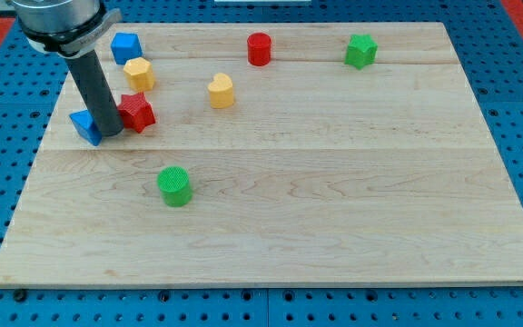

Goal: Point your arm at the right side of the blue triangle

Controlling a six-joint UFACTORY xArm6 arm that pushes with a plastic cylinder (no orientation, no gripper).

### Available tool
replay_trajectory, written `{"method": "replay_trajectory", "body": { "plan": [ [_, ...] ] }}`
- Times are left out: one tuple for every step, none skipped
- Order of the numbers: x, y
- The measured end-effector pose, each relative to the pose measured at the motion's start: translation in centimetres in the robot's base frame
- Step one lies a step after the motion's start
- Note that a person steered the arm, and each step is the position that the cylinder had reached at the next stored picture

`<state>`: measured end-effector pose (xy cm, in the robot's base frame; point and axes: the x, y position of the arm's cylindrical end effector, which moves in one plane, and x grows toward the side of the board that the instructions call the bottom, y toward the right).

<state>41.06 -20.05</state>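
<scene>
The blue triangle [84,126] lies near the board's left edge, partly hidden behind my rod. My tip [110,133] rests on the board right against the triangle's right side, between it and the red star-shaped block [137,112], which sits just to the right of the rod.
A yellow block [139,73] and a blue block [125,46] sit above the red star. A yellow heart [221,91], a red cylinder [259,48] and a green block [360,51] lie toward the top. A green cylinder [174,186] stands lower middle-left on the wooden board [334,200].
</scene>
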Motion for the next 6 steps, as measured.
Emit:
{"method": "replay_trajectory", "body": {
  "plan": [
    [-2.8,2.2],
    [-2.8,9.3],
    [-1.0,10.4],
    [0.5,10.5],
    [1.0,11.0],
    [1.6,11.3]
  ]
}}
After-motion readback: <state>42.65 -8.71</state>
